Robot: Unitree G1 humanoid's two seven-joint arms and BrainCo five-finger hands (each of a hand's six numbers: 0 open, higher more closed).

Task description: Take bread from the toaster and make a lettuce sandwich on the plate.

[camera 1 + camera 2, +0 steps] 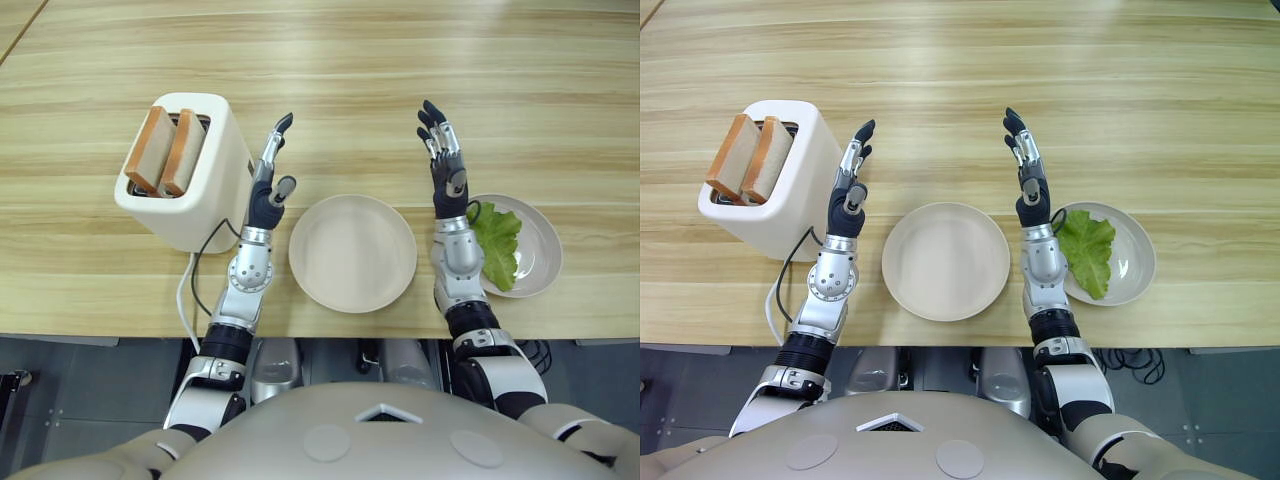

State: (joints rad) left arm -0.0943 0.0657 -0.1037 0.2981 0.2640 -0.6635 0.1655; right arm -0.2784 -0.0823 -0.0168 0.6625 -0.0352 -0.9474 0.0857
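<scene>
A cream toaster (205, 190) stands at the left with two slices of toasted bread (166, 150) sticking up from its slots. An empty beige plate (352, 252) lies in the middle near the front edge. A green lettuce leaf (497, 245) rests in a shallow bowl (540, 250) at the right. My left hand (272, 175) is raised between the toaster and the plate, fingers straight, holding nothing. My right hand (443, 155) stands between the plate and the bowl, fingers straight and empty.
The toaster's white cord (186, 295) trails off the front edge of the wooden table (400, 60). The far half of the table is bare wood.
</scene>
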